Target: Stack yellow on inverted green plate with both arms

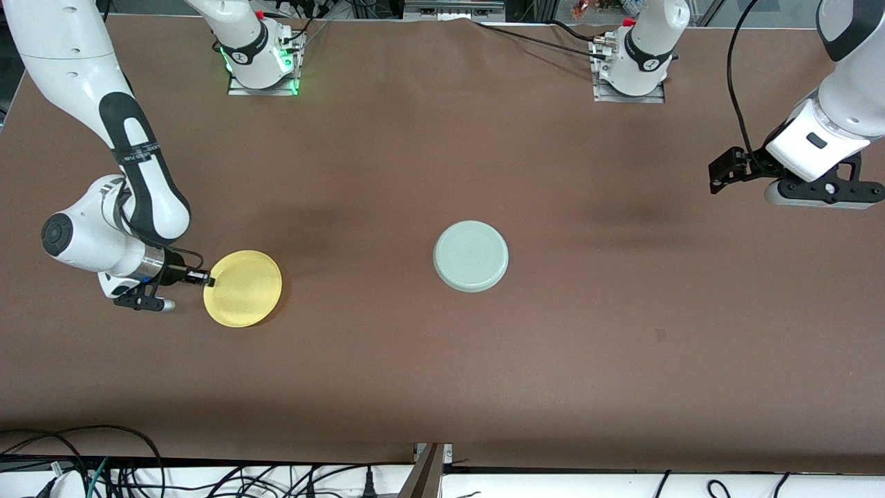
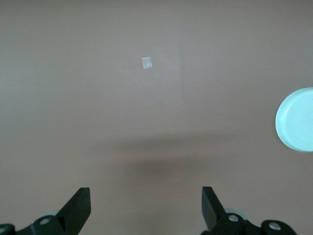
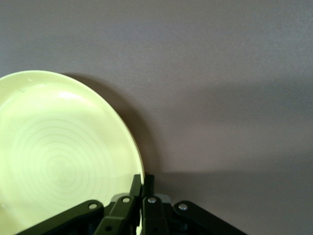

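Yellow plate pinched at its rim by right claw — green plate inverted mid-surface — left claw spread wide, empty, waiting aloft.

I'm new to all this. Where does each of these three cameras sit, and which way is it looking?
Front view: high up across the table, facing both arms; shows the yellow plate, the green plate and both end effectors.
Left wrist view: on the left arm's wrist, looking down on bare table; the open left end effector shows, hanging over the left arm's end of the table.
Right wrist view: on the right wrist; the right end effector is shut on the yellow plate's rim.
Shared: the left wrist and front views both show the green plate.
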